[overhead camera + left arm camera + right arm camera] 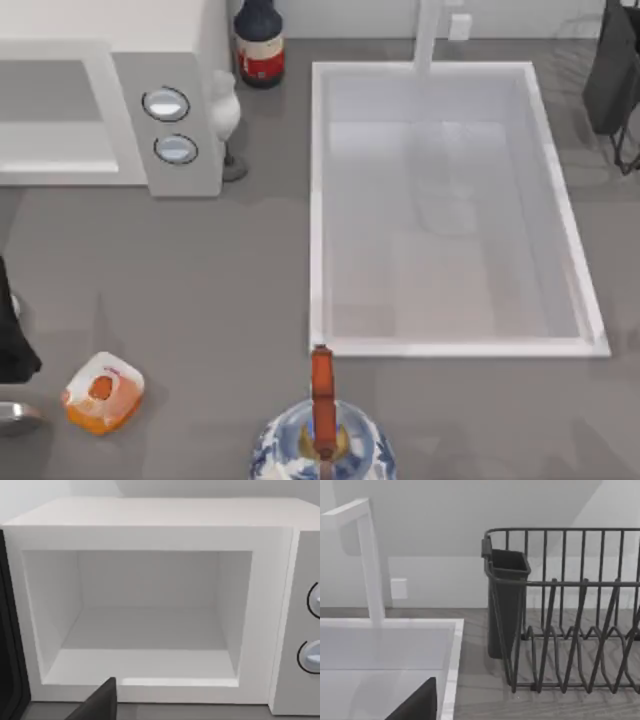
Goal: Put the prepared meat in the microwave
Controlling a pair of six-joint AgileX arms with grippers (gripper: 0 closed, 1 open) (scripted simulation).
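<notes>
Top view is showing the prepared meat [103, 392] sitting on the grey counter [200, 290] near its front left corner, well apart from the microwave [110, 110] standing at the back left corner. The microwave's door is hanging open and its cavity [145, 625] is lying bare, which I judge is so the tray can go straight in. The left gripper [15, 345] is hovering at the counter's left edge, just beside the tray and toward the edge from it, not touching it; whether its fingers are spread or closed I cannot tell. Its wrist camera is facing the open microwave. The right arm [612, 70] is out of the top view, its wrist camera facing the dish rack [570, 610] and the sink's right edge.
</notes>
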